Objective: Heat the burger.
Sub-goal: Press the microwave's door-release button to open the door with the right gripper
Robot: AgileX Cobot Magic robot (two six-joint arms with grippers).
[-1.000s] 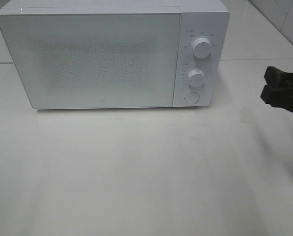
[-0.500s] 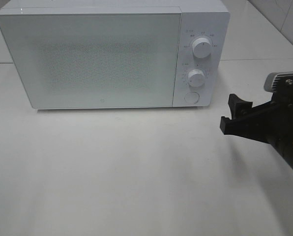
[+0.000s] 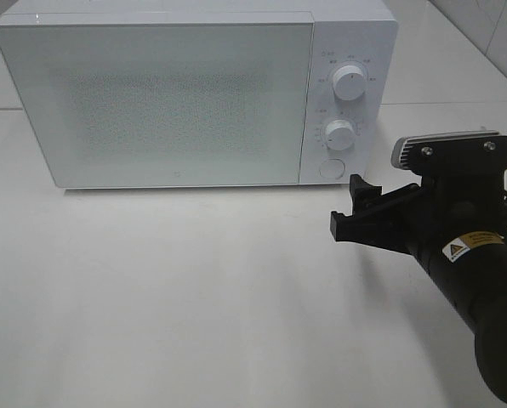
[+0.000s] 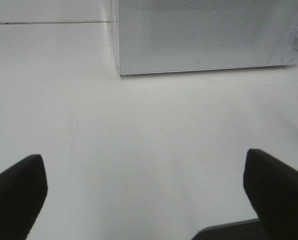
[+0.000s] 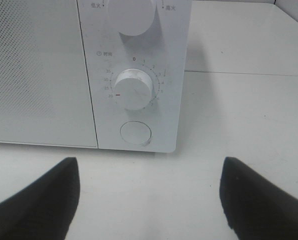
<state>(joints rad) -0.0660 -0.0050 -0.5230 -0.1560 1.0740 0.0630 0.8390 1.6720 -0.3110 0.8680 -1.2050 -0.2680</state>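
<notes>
On the white table (image 3: pixel 194 297), right gripper (image 3: pixel 347 206) faces the microwave (image 3: pixel 185 102).
Its jaws stand apart, empty, near the round button (image 3: pixel 331 168); left gripper (image 4: pixel 143 167) gapes wide, empty.

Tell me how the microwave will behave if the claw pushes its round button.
The microwave is a big box sitting flat on the table, so it probably won't tip. It looks heavy for the right claw, yet the smooth tabletop may let it slide back slightly. The button sits low, which likely keeps the push stable.
</notes>
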